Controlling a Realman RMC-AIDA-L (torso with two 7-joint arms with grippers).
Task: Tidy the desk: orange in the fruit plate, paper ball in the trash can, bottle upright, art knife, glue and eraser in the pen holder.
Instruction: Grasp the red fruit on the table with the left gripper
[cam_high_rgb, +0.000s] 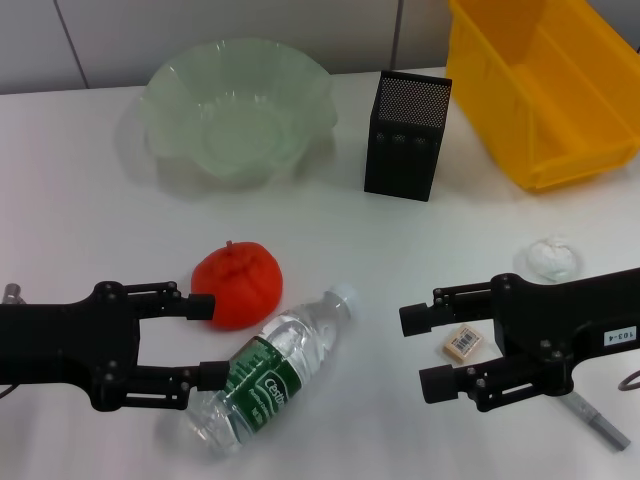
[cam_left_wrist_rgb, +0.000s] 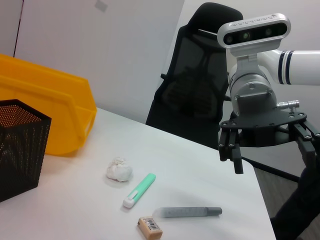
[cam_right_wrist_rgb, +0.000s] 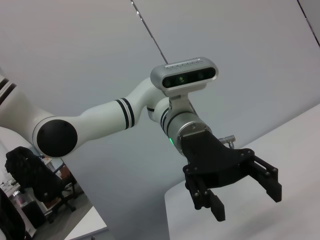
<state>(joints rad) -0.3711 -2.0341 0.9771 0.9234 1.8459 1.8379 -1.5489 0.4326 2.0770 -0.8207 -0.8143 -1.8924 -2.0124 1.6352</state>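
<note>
An orange (cam_high_rgb: 237, 285) lies on the white table, and a clear water bottle (cam_high_rgb: 268, 372) with a green label lies on its side just in front of it. My left gripper (cam_high_rgb: 210, 340) is open, raised well above both the orange and the bottle; it also shows in the right wrist view (cam_right_wrist_rgb: 245, 196). My right gripper (cam_high_rgb: 420, 350) is open and empty beside a small eraser (cam_high_rgb: 461, 342). A paper ball (cam_high_rgb: 550, 257) lies behind it. A grey art knife (cam_high_rgb: 595, 425) lies at the front right. A green glue stick (cam_left_wrist_rgb: 140, 190) shows only in the left wrist view.
A pale green fruit plate (cam_high_rgb: 170, 95) stands at the back left. A black mesh pen holder (cam_high_rgb: 405, 135) stands at the back middle. A yellow bin (cam_high_rgb: 545, 150) stands at the back right. An office chair (cam_left_wrist_rgb: 200, 95) is beyond the table's right edge.
</note>
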